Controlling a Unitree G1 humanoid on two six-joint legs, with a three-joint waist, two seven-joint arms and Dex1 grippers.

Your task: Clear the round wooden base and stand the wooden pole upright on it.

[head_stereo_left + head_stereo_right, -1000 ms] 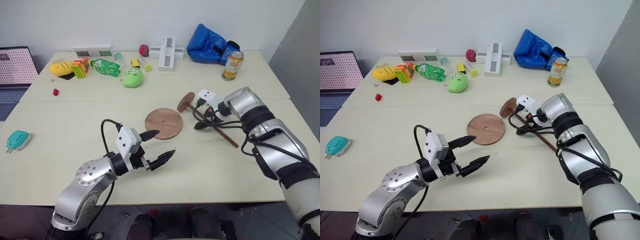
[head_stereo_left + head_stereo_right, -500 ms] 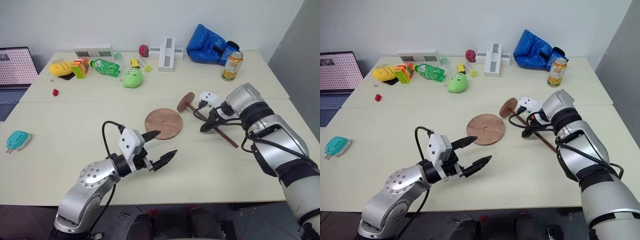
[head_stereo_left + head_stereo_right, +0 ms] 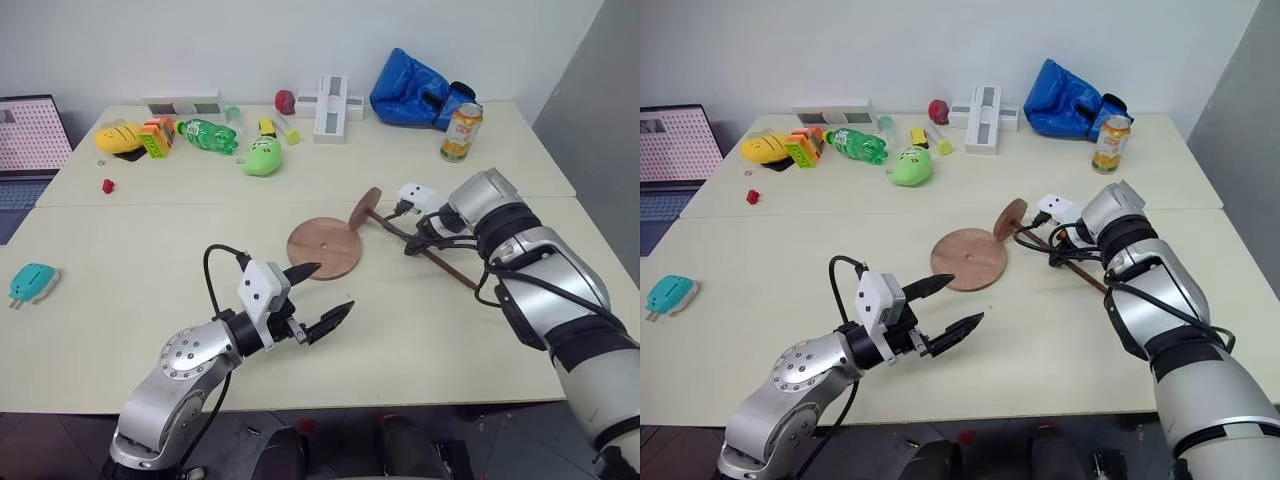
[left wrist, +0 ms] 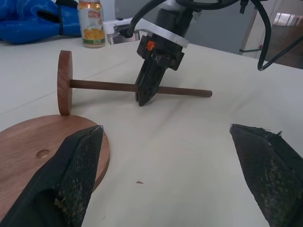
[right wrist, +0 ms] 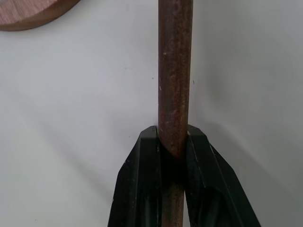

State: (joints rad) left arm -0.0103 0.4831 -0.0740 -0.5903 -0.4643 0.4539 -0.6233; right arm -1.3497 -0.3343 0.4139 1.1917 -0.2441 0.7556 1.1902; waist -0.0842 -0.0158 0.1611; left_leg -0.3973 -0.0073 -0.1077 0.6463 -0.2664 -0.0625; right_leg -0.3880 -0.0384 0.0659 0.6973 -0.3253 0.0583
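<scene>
The round wooden base (image 3: 325, 249) lies flat mid-table with its centre hole showing and nothing on top. The wooden pole (image 3: 450, 272) lies on the table just to its right, and the small disc (image 4: 65, 81) on its end stands on edge beside the base's rim. My right gripper (image 3: 410, 248) points steeply down and is shut on the rod (image 5: 175, 71) partway along, one finger on each side. Near the front of the base, my left gripper (image 3: 332, 286) hovers open and holds nothing; the base (image 4: 28, 161) is beside one finger.
Along the table's far side stand an orange drink can (image 3: 461, 132), a blue bag (image 3: 415, 98), white blocks (image 3: 333, 105), a green bottle (image 3: 210, 135) and green and yellow toys. A teal object (image 3: 30, 279) lies at the left edge, near a laptop (image 3: 30, 130).
My right gripper's fingers have closed from wide open onto the pole's rod. The left arm has stayed where it was.
</scene>
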